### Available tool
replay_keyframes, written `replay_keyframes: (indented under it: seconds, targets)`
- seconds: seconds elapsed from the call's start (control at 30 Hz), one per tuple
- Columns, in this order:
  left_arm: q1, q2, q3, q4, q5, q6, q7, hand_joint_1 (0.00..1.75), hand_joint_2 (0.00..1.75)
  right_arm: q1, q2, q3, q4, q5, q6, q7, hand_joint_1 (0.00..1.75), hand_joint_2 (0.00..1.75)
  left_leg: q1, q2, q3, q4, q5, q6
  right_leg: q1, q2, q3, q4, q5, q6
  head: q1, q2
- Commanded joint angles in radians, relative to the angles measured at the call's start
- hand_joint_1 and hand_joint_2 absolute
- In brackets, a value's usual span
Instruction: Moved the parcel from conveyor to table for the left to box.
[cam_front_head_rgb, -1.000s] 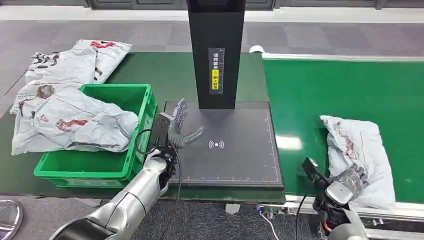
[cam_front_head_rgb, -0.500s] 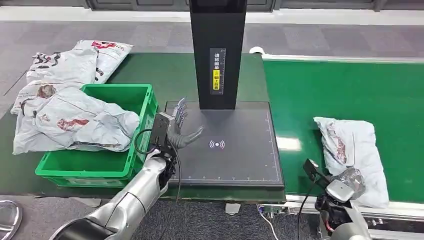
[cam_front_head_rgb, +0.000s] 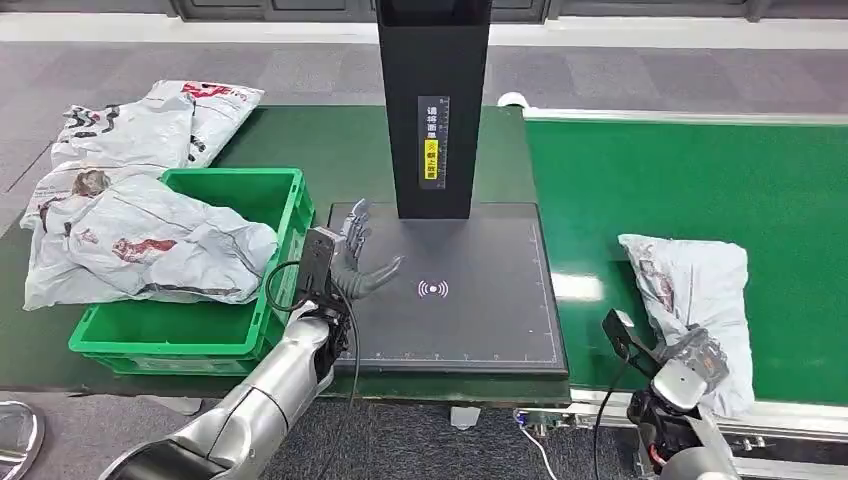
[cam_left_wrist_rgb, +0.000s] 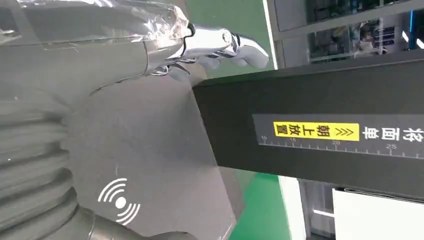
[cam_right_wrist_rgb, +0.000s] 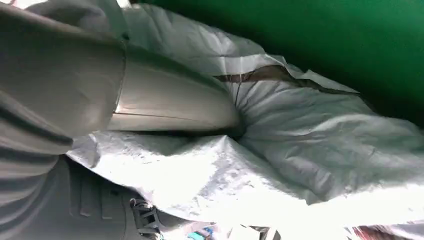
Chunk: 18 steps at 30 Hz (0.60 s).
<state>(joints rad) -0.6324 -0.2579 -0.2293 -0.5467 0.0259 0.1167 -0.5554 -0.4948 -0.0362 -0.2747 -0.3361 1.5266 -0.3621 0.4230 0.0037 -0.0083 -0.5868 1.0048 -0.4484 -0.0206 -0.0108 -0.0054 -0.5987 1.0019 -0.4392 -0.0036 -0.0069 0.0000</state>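
Right now I see right hand (cam_front_head_rgb: 697, 357) gripping near edge of grey parcel (cam_front_head_rgb: 690, 290) on green conveyor (cam_front_head_rgb: 680, 180); thumb pressed into bag in right wrist view, fingers (cam_right_wrist_rgb: 165, 107) closed on plastic. Left hand (cam_front_head_rgb: 352, 260) hovers over black scanner pad (cam_front_head_rgb: 470, 320) on counter (cam_front_head_rgb: 330, 150), fingers (cam_front_head_rgb: 358, 222) spread, holding nothing. Green bin (cam_front_head_rgb: 255, 330) just beside left fingers, holding another bag.

The right hand (cam_front_head_rgb: 698, 362) lies on the near end of the parcel (cam_front_head_rgb: 690, 290), and the bag's folds hide its fingertips, so how tightly it grips cannot be told. Its arm is cut off by the picture's bottom edge. Above the left hand (cam_front_head_rgb: 352, 262), the top of the black post (cam_front_head_rgb: 433, 100) is cut off too.
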Motion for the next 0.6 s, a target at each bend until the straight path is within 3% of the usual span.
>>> replay_keyframes:
  seconds: [0.03,0.13,0.17,0.2,0.43,0.57,0.6]
  targets:
    - [0.014,0.047,-0.008,-0.020,0.006,0.028,0.000,0.00,1.75,-0.066,0.026,-0.005,-0.073,-0.079,-0.202,-0.143,1.75,1.75,0.000,0.006,0.002,-0.001,-0.001,0.000,0.000,0.005,-0.001,-0.001,0.001,0.000,0.000,0.000]
    - [0.017,0.049,-0.006,-0.023,0.006,0.031,0.000,0.00,1.75,-0.071,0.028,0.003,-0.085,-0.084,-0.215,-0.157,1.75,1.75,-0.001,0.005,0.001,0.000,-0.001,0.000,-0.001,0.004,-0.001,0.000,0.001,0.000,0.000,0.000]
    - [0.039,0.050,0.020,-0.044,-0.007,0.067,-0.010,0.00,1.75,-0.015,0.081,0.075,-0.446,-0.275,-0.336,-0.391,1.75,1.75,-0.001,0.006,0.000,-0.001,-0.001,0.000,-0.001,0.006,-0.002,0.000,0.001,0.000,0.000,0.000]
    - [0.038,0.047,0.025,-0.040,-0.011,0.076,-0.013,0.00,1.75,0.001,0.097,0.088,-0.515,-0.311,-0.336,-0.443,1.75,1.75,-0.001,0.007,-0.002,0.000,-0.001,0.000,-0.001,0.007,-0.005,0.002,0.001,0.000,0.000,0.000]
    - [0.015,0.028,0.042,-0.013,-0.037,0.095,-0.027,0.00,1.75,0.027,0.179,0.228,-0.692,-0.289,-0.336,-0.502,1.75,1.75,0.000,0.005,-0.004,0.000,0.000,0.000,0.000,0.005,-0.006,0.002,0.001,0.000,0.000,0.000]
    - [0.015,0.028,0.042,-0.013,-0.037,0.095,-0.027,0.00,1.75,0.027,0.179,0.228,-0.692,-0.289,-0.336,-0.502,1.75,1.75,0.000,0.004,-0.002,0.000,-0.001,0.000,0.001,0.004,-0.004,0.001,0.000,0.000,0.000,0.000]
    - [0.011,0.027,0.044,-0.010,-0.038,0.089,-0.026,0.00,1.75,0.042,0.176,0.255,-0.704,-0.315,-0.336,-0.552,1.75,1.75,0.000,0.004,-0.003,0.000,0.000,0.000,0.000,0.004,-0.005,0.001,0.000,0.000,0.000,0.000]
